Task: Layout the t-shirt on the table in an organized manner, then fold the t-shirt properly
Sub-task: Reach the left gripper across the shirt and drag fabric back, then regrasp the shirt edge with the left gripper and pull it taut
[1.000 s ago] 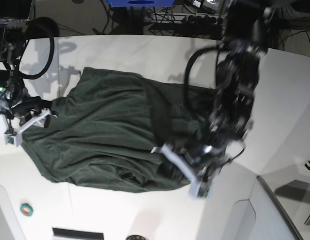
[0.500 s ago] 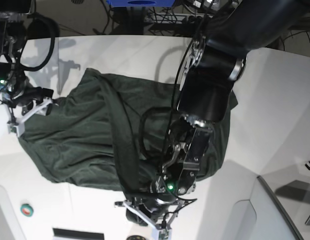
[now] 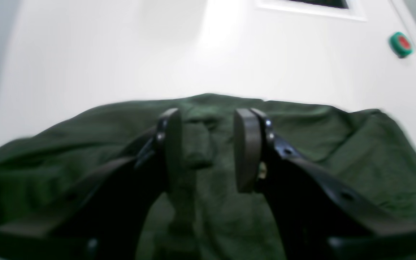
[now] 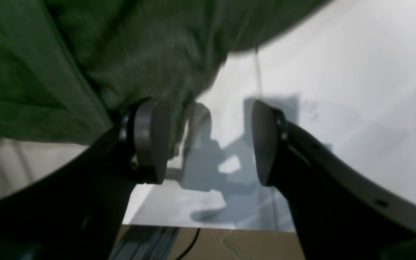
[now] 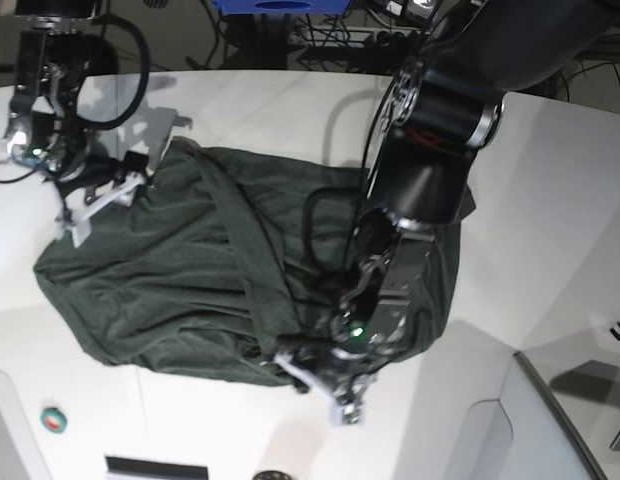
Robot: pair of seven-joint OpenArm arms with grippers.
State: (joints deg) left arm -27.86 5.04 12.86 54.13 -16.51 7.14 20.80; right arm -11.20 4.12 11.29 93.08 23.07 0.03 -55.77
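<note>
The t-shirt is seen rumpled at the middle of the table, with the left gripper parted over its near edge and the right gripper spread wide, empty, at its far-left edge.

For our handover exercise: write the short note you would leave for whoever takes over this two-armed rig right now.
Left gripper: open, just above the t-shirt near its front edge, holding nothing.
Right gripper: open, at the shirt's far corner, one finger against the cloth, nothing clamped.
Shirt: bunched and creased in the middle of the table.
Done: little; a fold runs across it.
Left: spread it flat, then fold it.
</note>
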